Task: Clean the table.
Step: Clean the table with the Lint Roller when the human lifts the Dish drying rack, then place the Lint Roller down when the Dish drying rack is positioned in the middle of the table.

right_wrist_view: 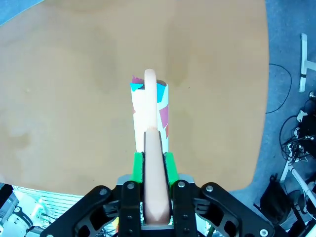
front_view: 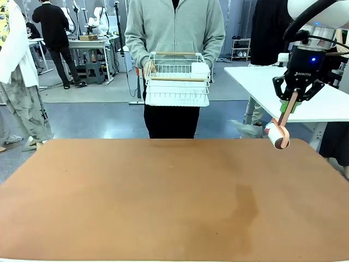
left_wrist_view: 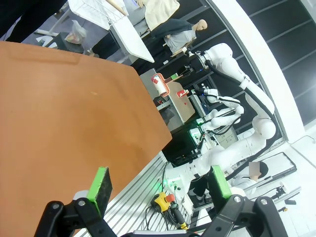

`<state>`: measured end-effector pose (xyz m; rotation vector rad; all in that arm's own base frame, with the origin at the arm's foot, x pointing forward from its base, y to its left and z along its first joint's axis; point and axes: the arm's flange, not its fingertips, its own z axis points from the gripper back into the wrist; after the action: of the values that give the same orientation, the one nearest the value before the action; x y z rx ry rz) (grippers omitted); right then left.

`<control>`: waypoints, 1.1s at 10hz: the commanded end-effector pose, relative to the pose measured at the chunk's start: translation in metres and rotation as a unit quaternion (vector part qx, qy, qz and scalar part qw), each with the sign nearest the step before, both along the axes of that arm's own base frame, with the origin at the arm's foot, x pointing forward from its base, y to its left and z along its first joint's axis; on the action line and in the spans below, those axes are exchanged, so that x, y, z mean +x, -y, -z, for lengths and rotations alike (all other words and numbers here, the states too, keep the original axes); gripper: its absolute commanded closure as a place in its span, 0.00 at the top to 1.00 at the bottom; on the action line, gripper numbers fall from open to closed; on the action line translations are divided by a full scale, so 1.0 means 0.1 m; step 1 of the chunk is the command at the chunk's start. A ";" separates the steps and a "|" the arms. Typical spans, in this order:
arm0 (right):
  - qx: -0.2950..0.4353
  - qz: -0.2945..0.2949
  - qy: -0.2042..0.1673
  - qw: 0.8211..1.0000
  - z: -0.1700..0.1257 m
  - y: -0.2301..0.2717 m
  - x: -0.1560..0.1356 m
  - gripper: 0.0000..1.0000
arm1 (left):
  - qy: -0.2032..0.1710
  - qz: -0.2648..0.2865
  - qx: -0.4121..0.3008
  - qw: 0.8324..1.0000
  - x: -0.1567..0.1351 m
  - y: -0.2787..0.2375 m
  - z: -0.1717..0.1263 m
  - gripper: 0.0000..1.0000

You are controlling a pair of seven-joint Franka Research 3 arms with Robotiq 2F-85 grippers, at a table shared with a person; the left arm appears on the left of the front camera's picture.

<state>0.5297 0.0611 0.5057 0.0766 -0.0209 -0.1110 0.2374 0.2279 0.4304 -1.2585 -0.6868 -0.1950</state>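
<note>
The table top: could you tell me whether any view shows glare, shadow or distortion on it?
Front view: the table looks matte, no glare, with a faint darker patch right of centre. Left wrist view: wide-angle bending curves its edge. Right wrist view: even, slightly washed-out light, soft shading beside the lint roller.

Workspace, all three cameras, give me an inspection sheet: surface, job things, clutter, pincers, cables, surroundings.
Surface: brown table, bare, with a faint darker patch right of centre.
Job's things: lint roller held in the air above the table's far right corner; pink handle, patterned roll.
Clutter: nothing seen on the table.
Pincers: right pincer shut on the roller's handle; left pincer open, holding nothing, over the table's edge.
Cables: loose cables on the floor beside the table.
Surroundings: person at the far side holding a white dish rack above the floor; white table at far right.
</note>
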 end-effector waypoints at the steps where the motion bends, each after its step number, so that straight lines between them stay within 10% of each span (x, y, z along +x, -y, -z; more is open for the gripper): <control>1: -0.002 -0.001 0.001 1.000 -0.05 -0.02 0.00 0.21 | 0.004 0.001 -0.003 1.000 -0.03 -0.01 -0.01 1.00; 11: -0.002 -0.001 0.001 1.000 -0.05 -0.02 0.00 0.21 | 0.004 0.001 -0.003 1.000 -0.03 -0.01 -0.01 1.00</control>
<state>0.5302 0.0613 0.5078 0.0772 -0.0241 -0.1106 0.2374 0.2279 0.4304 -1.2585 -0.6868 -0.1950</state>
